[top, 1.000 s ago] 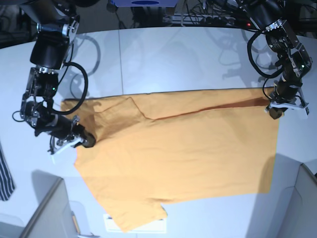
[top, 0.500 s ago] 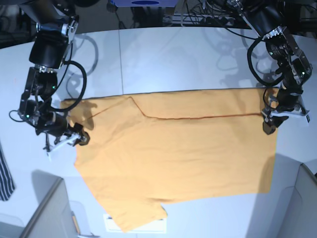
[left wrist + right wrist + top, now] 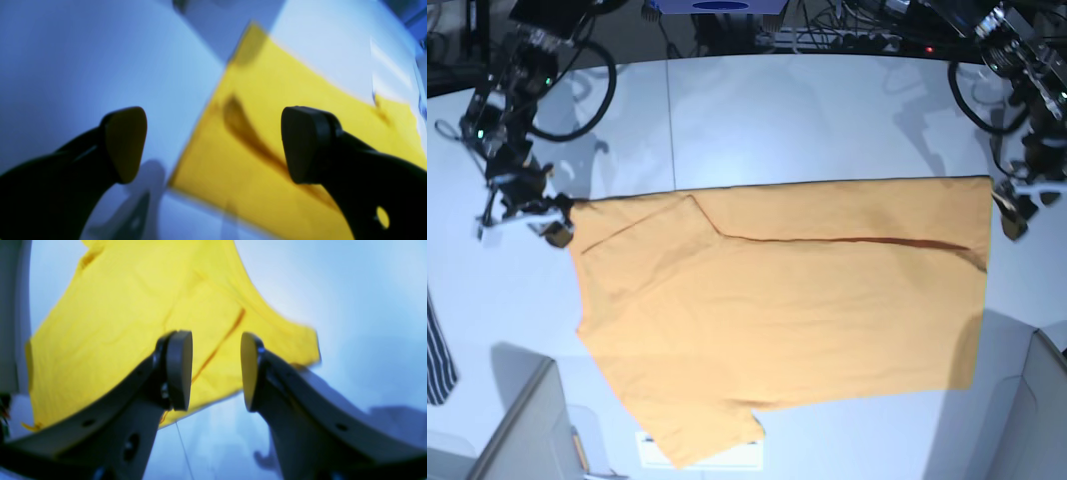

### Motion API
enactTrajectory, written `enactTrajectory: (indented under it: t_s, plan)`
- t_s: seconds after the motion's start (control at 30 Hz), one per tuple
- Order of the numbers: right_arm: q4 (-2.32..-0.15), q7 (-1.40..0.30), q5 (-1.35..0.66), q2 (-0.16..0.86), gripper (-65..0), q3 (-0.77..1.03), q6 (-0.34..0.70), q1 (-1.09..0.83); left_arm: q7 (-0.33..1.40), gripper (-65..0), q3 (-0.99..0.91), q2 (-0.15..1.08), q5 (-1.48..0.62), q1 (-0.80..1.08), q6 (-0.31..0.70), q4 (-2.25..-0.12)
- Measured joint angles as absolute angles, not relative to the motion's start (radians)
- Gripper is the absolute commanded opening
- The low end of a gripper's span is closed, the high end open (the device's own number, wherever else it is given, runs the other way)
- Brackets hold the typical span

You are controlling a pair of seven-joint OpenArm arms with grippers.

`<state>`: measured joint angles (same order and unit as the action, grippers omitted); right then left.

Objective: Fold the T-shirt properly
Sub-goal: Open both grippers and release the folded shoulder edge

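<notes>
The orange-yellow T-shirt [image 3: 777, 300] lies flat on the white table [image 3: 807, 120], with a folded top layer and a crease running across its upper part. My left gripper [image 3: 1013, 210] hovers just off the shirt's far right corner. In the left wrist view it [image 3: 213, 146] stands wide open over the shirt's edge [image 3: 283, 133], holding nothing. My right gripper [image 3: 549, 224] is beside the sleeve corner at the left. In the right wrist view it [image 3: 215, 371] is open and empty above the cloth [image 3: 133, 323].
A dark striped garment [image 3: 437, 350] hangs at the left edge. Grey box walls stand at the bottom left [image 3: 527, 430] and bottom right [image 3: 1032, 420]. A white label [image 3: 655, 452] shows under the shirt's lower sleeve. Cables [image 3: 827, 35] run along the back.
Both grippers have opened, let go of the shirt's upper corners and drawn back and outward. The folded layer has settled flat with its top edge straight.
</notes>
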<state>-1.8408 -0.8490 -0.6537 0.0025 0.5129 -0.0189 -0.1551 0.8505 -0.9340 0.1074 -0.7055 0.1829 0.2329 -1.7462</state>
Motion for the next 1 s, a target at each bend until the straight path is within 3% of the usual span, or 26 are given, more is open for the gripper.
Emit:
enactTrajectory:
  t_s: [0.1,0.2,0.27,0.4,0.53,0.57,0.93,1.0]
  plan:
    - [-1.838,-0.852,-0.639,-0.057,-42.2,0.58,-0.093,-0.21,0.866,-4.1,-0.934,0.087,-0.686,0.259,0.28,-1.743]
    - [-1.832,-0.857,-0.64,-0.067,-42.2,0.579,-0.097,-0.233,0.849,-5.1,-0.938,0.089,-0.693,0.28,0.371,-1.743]
    - [-1.791,-0.844,-0.653,-0.066,-42.2,0.575,-0.093,-0.212,0.854,-9.9,-0.934,0.087,-0.704,0.292,0.398,-1.744]
    - [-1.647,-0.842,-0.647,-0.064,-41.9,0.581,-0.096,-0.163,0.853,-29.0,-0.937,0.076,-0.692,0.307,0.397,-1.743]
    - [-1.581,-0.828,-0.665,-0.06,-34.4,0.583,-0.087,-0.142,0.858,-60.1,-0.985,0.053,-0.698,0.3,0.397,-1.743]
    - [-1.568,-0.818,-0.665,-0.059,-33.0,0.583,-0.086,-0.128,0.857,-65.0,-0.997,0.054,-0.694,0.3,0.397,-1.743]
    - [-1.464,-0.732,-0.689,-0.052,-31.8,0.583,-0.067,-0.069,0.857,-65.0,-1.005,0.056,-0.693,0.305,0.397,-1.743]
    - [-1.451,-0.728,-0.696,-0.05,-31.8,0.583,-0.066,-0.058,0.857,-47.4,-1.005,0.055,-0.694,0.304,0.397,-1.743]
